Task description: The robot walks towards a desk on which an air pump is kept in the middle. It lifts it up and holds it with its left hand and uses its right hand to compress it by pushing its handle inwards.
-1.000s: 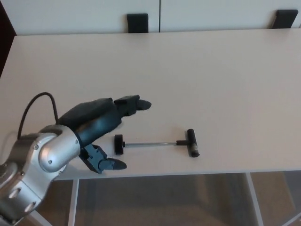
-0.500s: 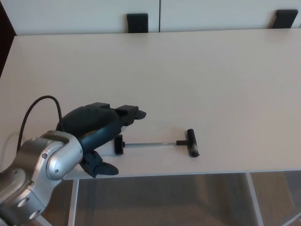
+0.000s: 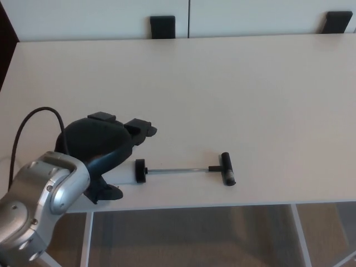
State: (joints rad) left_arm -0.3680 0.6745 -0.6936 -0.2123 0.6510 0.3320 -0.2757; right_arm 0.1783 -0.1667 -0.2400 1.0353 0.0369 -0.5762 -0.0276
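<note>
From the head camera I look down on a pale, wide surface [image 3: 222, 83] that fills most of the frame. Its near edge runs across the lower part of the picture, with floor and thin white legs visible beneath. Its far edge meets a white wall where two small black brackets stand, one near the middle and one at the far right.

The air pump [image 3: 186, 169] lies flat close to the near edge, slightly left of centre. It lies lengthwise left to right: a white barrel with a black cap at its left end, a thin metal rod running right, and a black crossbar handle [image 3: 227, 168] at the right end. The rod looks fully extended.

My left hand [image 3: 105, 147] comes in from the lower left, black, on a silver forearm with a dark cable looping behind it. It sits just left of the pump's black cap, above the surface edge. Its fingers point right over the top and a thumb tip shows below; they are spread apart and hold nothing. I cannot tell whether any part of it touches the pump.

To the right of and beyond the pump the surface is bare and open. The forearm is cut off by the frame's lower left corner. My right hand does not appear.
</note>
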